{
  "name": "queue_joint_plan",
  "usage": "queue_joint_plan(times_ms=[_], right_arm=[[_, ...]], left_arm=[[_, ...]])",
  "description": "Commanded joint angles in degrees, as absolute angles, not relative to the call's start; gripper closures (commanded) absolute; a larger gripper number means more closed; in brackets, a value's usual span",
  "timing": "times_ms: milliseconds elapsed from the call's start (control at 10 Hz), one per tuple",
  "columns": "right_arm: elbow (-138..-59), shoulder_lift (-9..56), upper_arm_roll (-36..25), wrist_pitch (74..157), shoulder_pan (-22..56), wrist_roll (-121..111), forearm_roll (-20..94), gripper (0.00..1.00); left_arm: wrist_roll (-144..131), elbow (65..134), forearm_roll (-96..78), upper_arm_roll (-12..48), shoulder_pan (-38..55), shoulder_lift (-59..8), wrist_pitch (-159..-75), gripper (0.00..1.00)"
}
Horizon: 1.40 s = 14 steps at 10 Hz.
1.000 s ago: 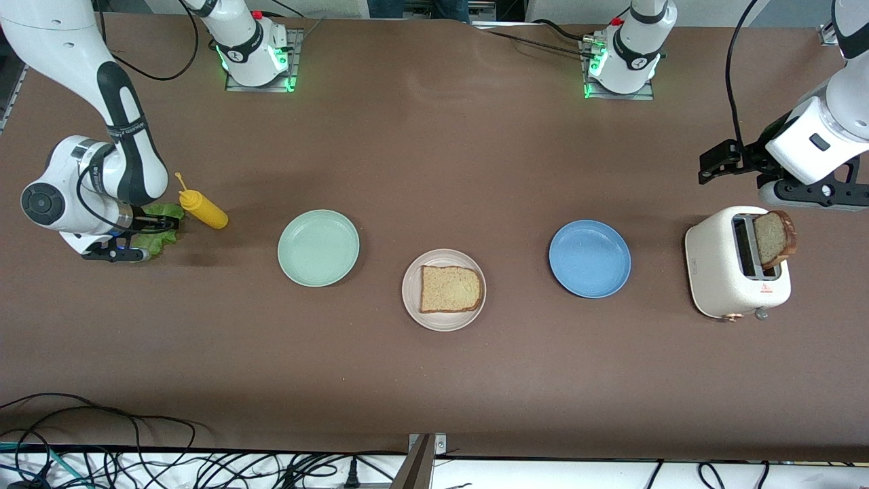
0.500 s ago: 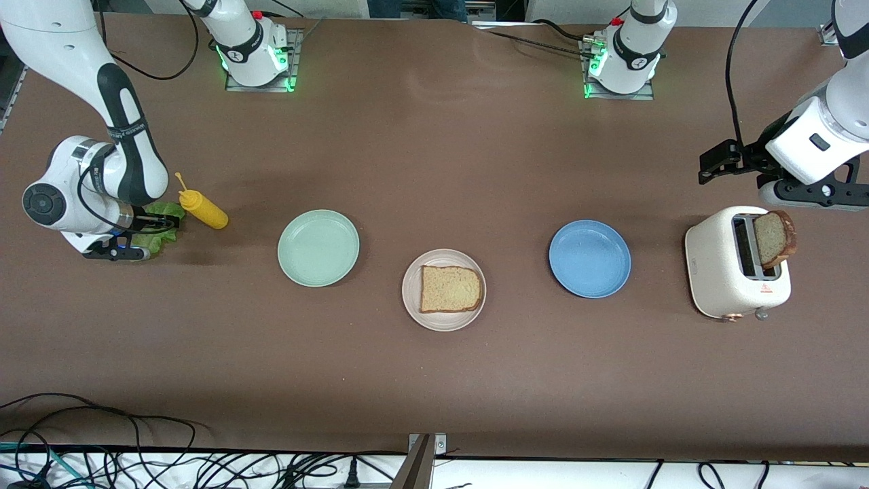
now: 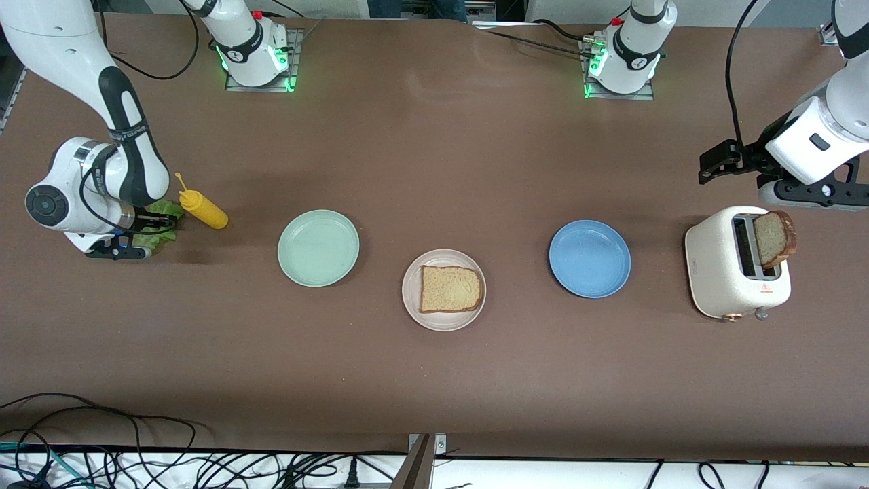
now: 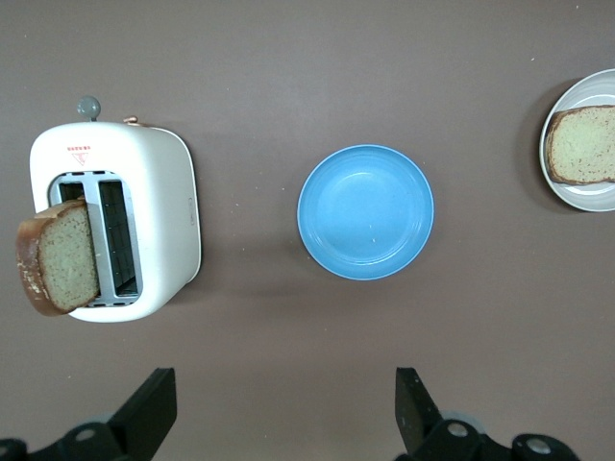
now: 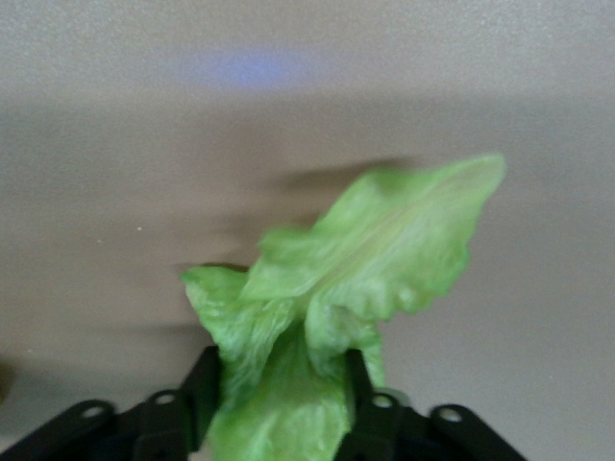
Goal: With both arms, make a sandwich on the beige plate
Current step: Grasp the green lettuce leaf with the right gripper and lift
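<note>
**Right claw pinching lettuce, lift is the weak point**

Nearest the camera: beige plate with one bread slice flat on it, well away from both claws, toward the table middle. Mint plate sits between it and the right claw; blue plate between it and the left claw.

Toaster: under and just beside the left claw, second slice standing tilted out of a slot. Left claw jaws wide, holding nothing, hanging above the table near the toaster. Left arm waits.

Right claw: low at the right arm's end of the table, jaws narrowed around the stem end of the lettuce, fingers pressed on either side of the leaf. Rest of the leaf fans out ahead of the claw. Mustard bottle lies just beside the claw and leaf.

Risks, my read:
- Grip is on a broad, soft part; leaf could slip out or tear on lift.
- Bottle so close that a sideways swing could knock it rolling.
- Floppy leaf could fold or land half off the slice, so the top slice sits crooked.
- Carry path passes over the mint plate; a drop there puts the lettuce on the wrong plate.
</note>
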State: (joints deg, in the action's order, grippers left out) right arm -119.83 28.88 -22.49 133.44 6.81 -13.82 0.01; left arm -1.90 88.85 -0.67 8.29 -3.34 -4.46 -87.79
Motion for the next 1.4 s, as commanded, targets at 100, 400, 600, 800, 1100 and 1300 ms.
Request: queue_joint_plan(times_ms=[100,400,600,800,1100,1300], right_arm=[[-120.4,28.3,-22.1,133.9,6.4,-14.7,-0.1,0.84],[-120.0,25.8,-21.9,133.5,6.6,-14.8,-0.1,0.91],[-116.6,23.2,-21.5,127.8,6.8,-14.8,-0.1,0.98],[-105.4,22.1,-21.4,112.9,8.5,-14.5,-0.1,1.0],[-92.0,22.8,-21.4,96.9,12.9,-10.7,0.8,1.0],[-87.6,22.7,-21.3,92.5,17.4,-3.7,6.6,1.0]], left_arm=[[-2.1,87.5,0.7,8.9,-3.7,-5.2,-87.7,0.0],[-2.1,87.5,0.7,8.9,-3.7,-5.2,-87.7,0.0],[-2.1,87.5,0.7,8.9,-3.7,-5.2,-87.7,0.0],[-2.1,87.5,0.7,8.9,-3.7,-5.2,-87.7,0.0],[-2.1,87.5,0.7,8.9,-3.7,-5.2,-87.7,0.0],[-2.1,87.5,0.7,8.9,-3.7,-5.2,-87.7,0.0]])
